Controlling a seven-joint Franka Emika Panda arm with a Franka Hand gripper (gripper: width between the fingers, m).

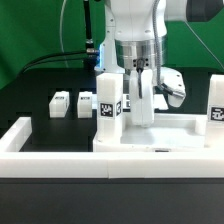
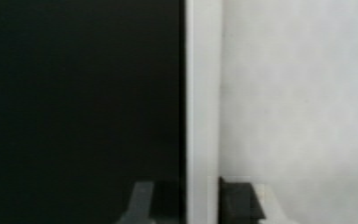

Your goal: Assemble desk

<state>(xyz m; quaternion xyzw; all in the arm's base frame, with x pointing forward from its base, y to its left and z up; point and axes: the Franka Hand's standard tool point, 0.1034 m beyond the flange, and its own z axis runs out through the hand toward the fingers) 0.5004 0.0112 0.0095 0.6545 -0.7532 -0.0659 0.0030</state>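
The white tabletop [image 1: 180, 128] lies flat at the front of the black table. One tagged leg post [image 1: 108, 103] stands upright at its corner on the exterior view's left, and another [image 1: 215, 108] at the right edge. My gripper [image 1: 141, 116] reaches straight down onto the slab's far edge between them. In the wrist view the tabletop's thin white rim [image 2: 201, 100] runs between my fingers [image 2: 144, 205], and the gripper [image 2: 197, 205] is shut on it. The slab's surface [image 2: 300, 100] lies on one side of the rim and dark table on the other.
Two loose white legs [image 1: 60, 103] [image 1: 85, 102] lie on the exterior view's left. A flat white sheet with printed tags lies just behind my gripper. The long low white border wall [image 1: 60, 158] runs along the front and up the left side.
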